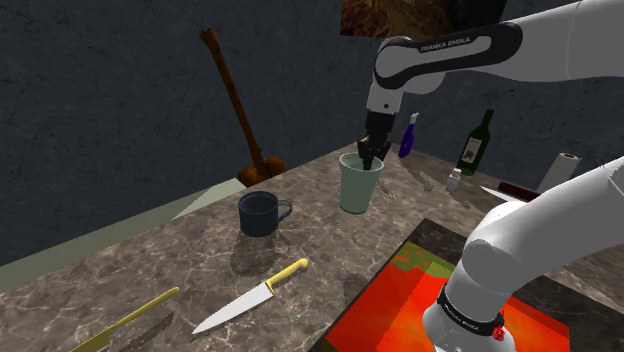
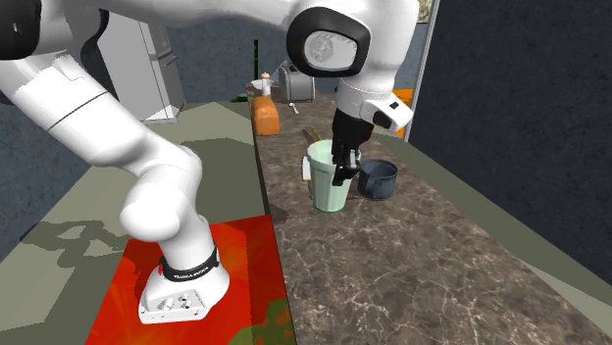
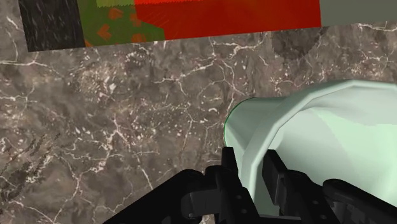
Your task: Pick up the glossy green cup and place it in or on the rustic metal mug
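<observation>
Progress at the grasp, judging by contact: lift, carry and placing all left to do. On the dark marble counter (image 1: 180,250), toward its edge away from the stand, pale green cup (image 1: 360,187) upright, seemingly not yet raised. Just beside it, nearer that edge, dark mug (image 1: 262,214), handle toward the cup. Down at the cup's rim, gripper (image 1: 371,157), one finger inside, one outside, clamped on the wall.
</observation>
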You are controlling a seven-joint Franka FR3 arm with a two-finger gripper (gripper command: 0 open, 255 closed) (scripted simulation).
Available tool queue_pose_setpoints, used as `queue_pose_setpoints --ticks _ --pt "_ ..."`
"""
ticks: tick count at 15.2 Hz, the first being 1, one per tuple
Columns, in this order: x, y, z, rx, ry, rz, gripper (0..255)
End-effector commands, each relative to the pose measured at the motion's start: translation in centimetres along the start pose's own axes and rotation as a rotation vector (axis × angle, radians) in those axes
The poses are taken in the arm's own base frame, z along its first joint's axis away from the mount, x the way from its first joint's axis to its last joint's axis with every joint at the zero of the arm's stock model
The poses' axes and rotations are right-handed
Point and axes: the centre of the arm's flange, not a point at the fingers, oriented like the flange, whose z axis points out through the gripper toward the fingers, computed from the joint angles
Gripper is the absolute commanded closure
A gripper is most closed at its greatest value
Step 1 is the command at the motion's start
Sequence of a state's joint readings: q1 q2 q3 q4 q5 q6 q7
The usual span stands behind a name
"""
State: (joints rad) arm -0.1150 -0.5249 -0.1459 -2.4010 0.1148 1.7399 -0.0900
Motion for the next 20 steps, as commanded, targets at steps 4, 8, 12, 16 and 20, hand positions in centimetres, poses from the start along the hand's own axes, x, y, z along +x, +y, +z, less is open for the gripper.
queue_pose_setpoints --ticks 4,8,12,16,20 --pt "-0.3 -0.6 -2.6 0.0 0.0 0.0 255" --pt "-0.5 -0.9 -4.4 0.0 0.0 0.0 255" --pt "3.1 -4.7 -5.0 0.0 0.0 0.0 255" --pt "6.8 -8.5 -5.6 0.0 0.0 0.0 255" --pt "10.4 -12.3 -6.1 0.0 0.0 0.0 255"
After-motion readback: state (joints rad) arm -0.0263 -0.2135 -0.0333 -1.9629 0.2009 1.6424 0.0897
